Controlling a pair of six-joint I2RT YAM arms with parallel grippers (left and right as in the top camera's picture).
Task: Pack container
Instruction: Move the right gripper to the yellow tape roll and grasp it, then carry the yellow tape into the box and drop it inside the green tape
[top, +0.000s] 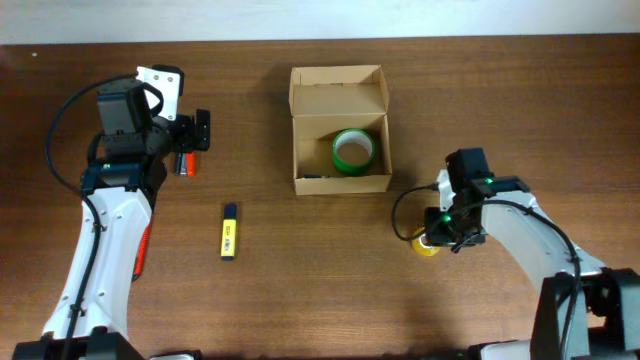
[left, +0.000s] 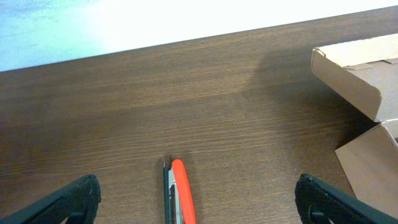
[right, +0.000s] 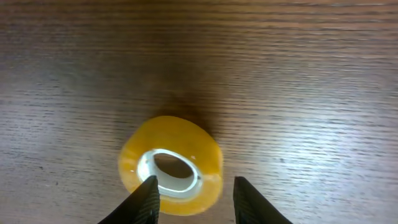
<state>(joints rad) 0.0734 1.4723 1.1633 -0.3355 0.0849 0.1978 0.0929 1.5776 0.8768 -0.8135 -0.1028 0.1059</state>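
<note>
From overhead, the container (top: 340, 184) is sitting toward 12 o'clock of the table's middle. It is standing open, with its flap (top: 338, 92) leaning back toward 12, and its body's long axis is running 9 to 3. A green tape roll (top: 353, 150) is lying inside. In the left wrist view, the left gripper (left: 196, 202) is hanging spread wide over a red-handled tool (left: 182, 190), the container at 3 o'clock. In the right wrist view, the right gripper (right: 196, 199) is sitting half-closed astride a yellow tape roll (right: 186, 137); I cannot tell whether it is pinching.

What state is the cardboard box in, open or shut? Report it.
Open. The container's flap lid is folded back, and from overhead a green tape roll shows inside it.
</note>
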